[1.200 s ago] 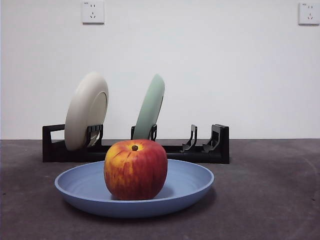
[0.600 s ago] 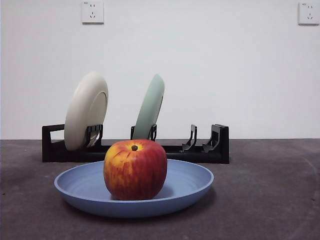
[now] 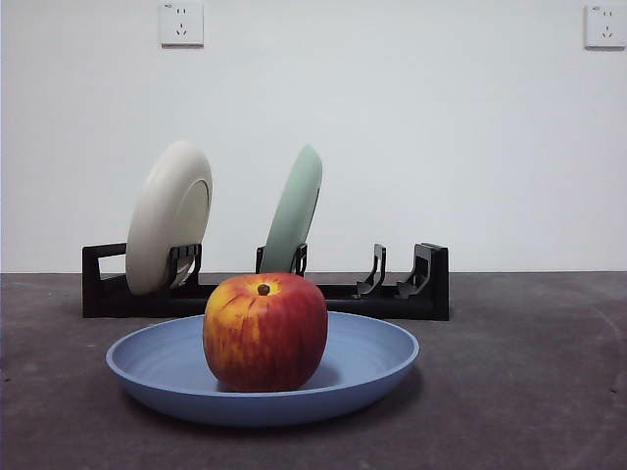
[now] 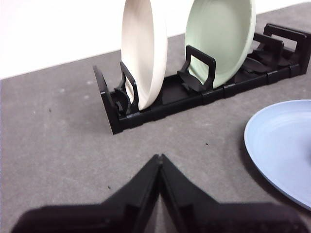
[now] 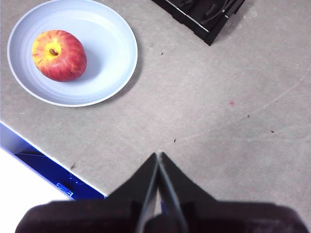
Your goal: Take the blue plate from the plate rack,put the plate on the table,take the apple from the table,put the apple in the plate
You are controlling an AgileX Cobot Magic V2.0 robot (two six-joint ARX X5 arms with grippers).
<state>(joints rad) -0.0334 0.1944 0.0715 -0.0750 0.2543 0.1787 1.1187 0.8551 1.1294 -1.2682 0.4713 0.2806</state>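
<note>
The red apple (image 3: 265, 331) sits in the blue plate (image 3: 372, 354), which lies flat on the dark grey table (image 3: 529, 382) in front of the black plate rack (image 3: 431, 284). The right wrist view shows the apple (image 5: 59, 55) in the plate (image 5: 104, 43) from above. My right gripper (image 5: 158, 154) is shut and empty, well away from the plate, high over the table. My left gripper (image 4: 159, 157) is shut and empty over the table, short of the rack (image 4: 160, 99); the plate's edge (image 4: 279, 141) shows beside it. Neither arm shows in the front view.
The rack holds a cream-white plate (image 3: 168, 217) and a pale green plate (image 3: 294, 211), both upright; they also show in the left wrist view as the cream-white plate (image 4: 142, 46) and the green plate (image 4: 221, 36). The table's front edge with a blue strip (image 5: 43, 167) lies below the right gripper.
</note>
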